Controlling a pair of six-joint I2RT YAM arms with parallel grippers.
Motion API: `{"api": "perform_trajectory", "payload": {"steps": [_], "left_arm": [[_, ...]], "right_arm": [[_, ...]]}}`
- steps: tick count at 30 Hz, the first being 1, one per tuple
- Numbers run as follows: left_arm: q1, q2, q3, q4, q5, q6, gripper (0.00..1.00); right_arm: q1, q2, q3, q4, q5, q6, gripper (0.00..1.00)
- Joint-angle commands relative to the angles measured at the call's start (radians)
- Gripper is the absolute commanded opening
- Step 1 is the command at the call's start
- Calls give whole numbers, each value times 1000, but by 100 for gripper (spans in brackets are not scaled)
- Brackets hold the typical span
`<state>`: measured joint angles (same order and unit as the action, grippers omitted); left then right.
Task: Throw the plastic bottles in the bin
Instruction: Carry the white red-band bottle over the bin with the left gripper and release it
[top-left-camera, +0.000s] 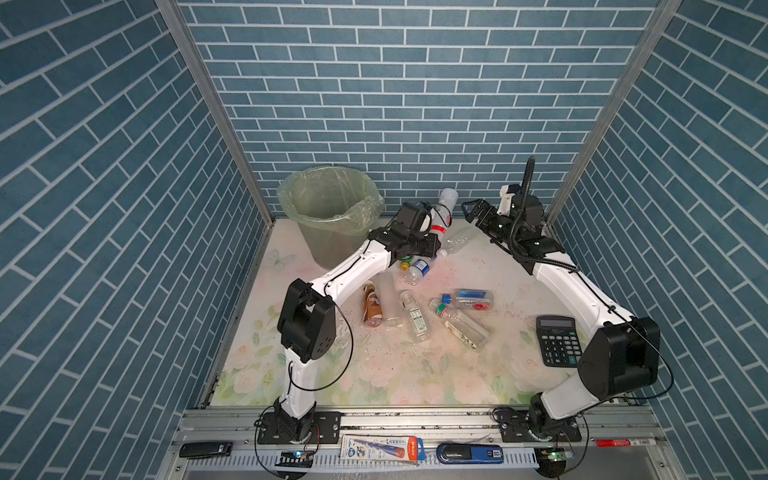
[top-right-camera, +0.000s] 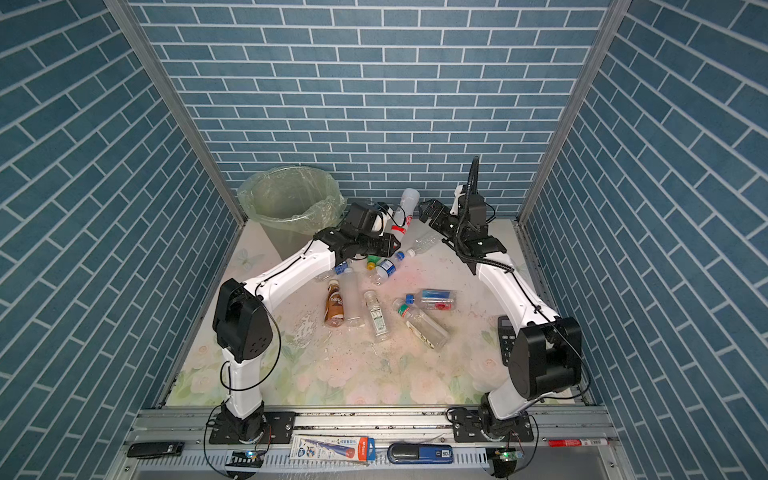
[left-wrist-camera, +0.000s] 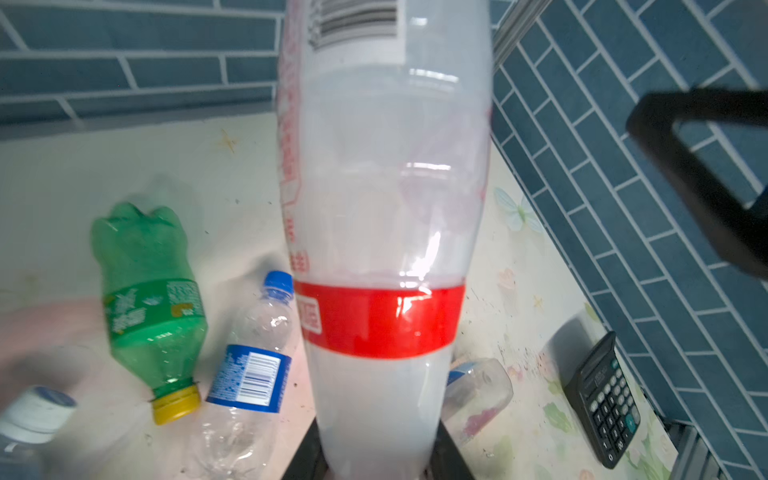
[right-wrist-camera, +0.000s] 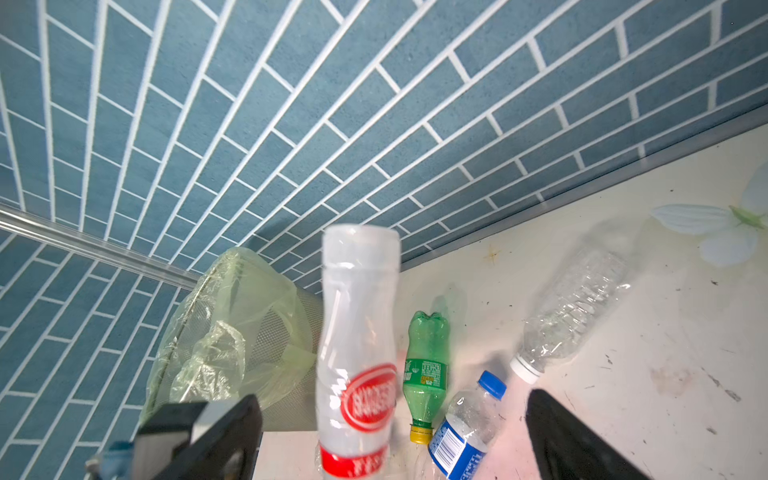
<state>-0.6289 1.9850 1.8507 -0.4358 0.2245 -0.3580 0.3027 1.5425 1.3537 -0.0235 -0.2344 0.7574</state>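
A white bottle with a red band (left-wrist-camera: 386, 208) stands upright above the table, and my left gripper (left-wrist-camera: 376, 461) is shut on its lower end; both top views show it (top-left-camera: 444, 208) (top-right-camera: 405, 208) right of the bin (top-left-camera: 291, 195) (top-right-camera: 253, 195). My right gripper (right-wrist-camera: 390, 440) (top-left-camera: 471, 210) is open just beside this bottle (right-wrist-camera: 357, 332), its fingers (right-wrist-camera: 208, 436) wide apart and not touching it. Below lie a green bottle (left-wrist-camera: 149, 299) (right-wrist-camera: 426, 365), a blue-labelled clear bottle (left-wrist-camera: 249, 370) (right-wrist-camera: 461, 428) and a crushed clear bottle (right-wrist-camera: 573, 316).
More bottles lie mid-table: a brown one (top-left-camera: 372, 305), a frosted one (top-left-camera: 390, 299) and several clear ones (top-left-camera: 473, 299). A black calculator (top-left-camera: 558, 340) (left-wrist-camera: 602, 399) sits near the right wall. Tiled walls close in on three sides.
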Motion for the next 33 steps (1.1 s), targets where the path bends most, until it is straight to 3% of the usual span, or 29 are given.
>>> {"api": "perform_trajectory", "payload": {"steps": [1, 9, 17, 29, 33], "left_arm": [[26, -42, 87, -83, -19, 53, 24], [76, -33, 311, -222, -48, 146, 24], [129, -76, 496, -302, -162, 260, 24], [171, -355, 429, -75, -440, 494, 22], [223, -412, 374, -6, -433, 507, 22]], "right_arm": [[14, -61, -43, 66, -30, -89, 99], [116, -138, -51, 117, -60, -316, 99], [202, -134, -9, 170, -101, -379, 99], [245, -94, 97, 145, -113, -405, 99], [246, -76, 101, 145, -103, -390, 99]]}}
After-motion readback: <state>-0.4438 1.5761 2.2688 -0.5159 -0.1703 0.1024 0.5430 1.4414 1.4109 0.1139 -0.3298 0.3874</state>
